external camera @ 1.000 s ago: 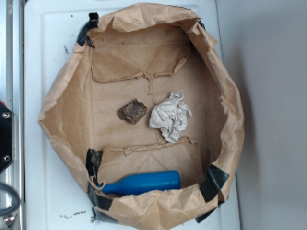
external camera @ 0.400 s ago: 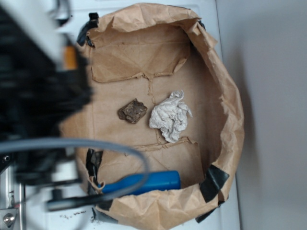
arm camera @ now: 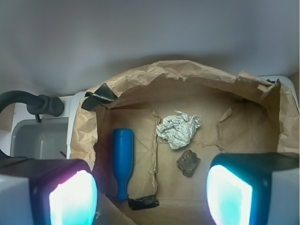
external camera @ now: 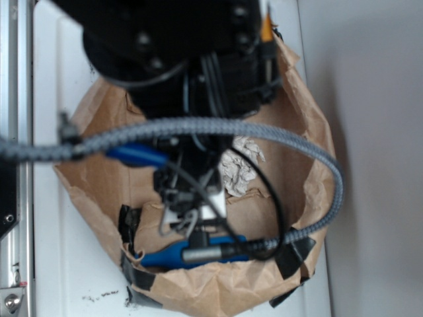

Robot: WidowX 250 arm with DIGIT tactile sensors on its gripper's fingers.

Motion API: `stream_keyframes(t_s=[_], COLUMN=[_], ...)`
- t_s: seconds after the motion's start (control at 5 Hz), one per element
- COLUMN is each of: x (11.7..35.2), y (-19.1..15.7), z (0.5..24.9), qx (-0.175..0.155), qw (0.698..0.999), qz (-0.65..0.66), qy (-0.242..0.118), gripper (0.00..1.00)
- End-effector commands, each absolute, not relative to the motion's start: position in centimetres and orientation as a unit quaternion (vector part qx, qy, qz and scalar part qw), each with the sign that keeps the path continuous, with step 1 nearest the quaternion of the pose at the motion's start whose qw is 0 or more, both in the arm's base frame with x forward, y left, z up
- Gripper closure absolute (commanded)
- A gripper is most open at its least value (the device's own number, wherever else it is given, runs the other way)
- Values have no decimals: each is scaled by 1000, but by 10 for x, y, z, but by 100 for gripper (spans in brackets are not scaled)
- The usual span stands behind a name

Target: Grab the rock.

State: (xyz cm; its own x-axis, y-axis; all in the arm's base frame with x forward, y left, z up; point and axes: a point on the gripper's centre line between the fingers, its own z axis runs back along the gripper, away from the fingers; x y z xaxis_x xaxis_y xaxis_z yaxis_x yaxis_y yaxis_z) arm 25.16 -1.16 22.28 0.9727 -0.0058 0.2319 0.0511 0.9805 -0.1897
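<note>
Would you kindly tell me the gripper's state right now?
Gripper: open, holding nothing, above the small dark brown rough rock.

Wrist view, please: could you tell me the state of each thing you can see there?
Rock: lying free on the bag floor, beside the paper, ungrasped.
Paper wad: crumpled, resting on the floor.
Blue bottle: lying on its side, neck toward the camera.
Paper bag: open, rim rolled down, taped at corners.
Gripper: jaws open, above the bag, holding nothing.
</note>
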Motion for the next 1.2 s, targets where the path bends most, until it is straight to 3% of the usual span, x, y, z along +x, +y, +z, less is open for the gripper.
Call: stream_keyframes(t_s=[0.0,0.2,0.4,0.6,0.8,1.0], x=[274,264,267,255,245,248], y=[3,-1,4,8,2,-10], z=[190,141,103,77,70,44], qx=[-62,-41,-42,-28,-36,-38], qw=[985,987,990,993,993,993], qz=[-22,-44,-54,-46,-54,-74], qy=[-158,-150,-122,-101,-96,-80], gripper=[0,0,0,0,0,0])
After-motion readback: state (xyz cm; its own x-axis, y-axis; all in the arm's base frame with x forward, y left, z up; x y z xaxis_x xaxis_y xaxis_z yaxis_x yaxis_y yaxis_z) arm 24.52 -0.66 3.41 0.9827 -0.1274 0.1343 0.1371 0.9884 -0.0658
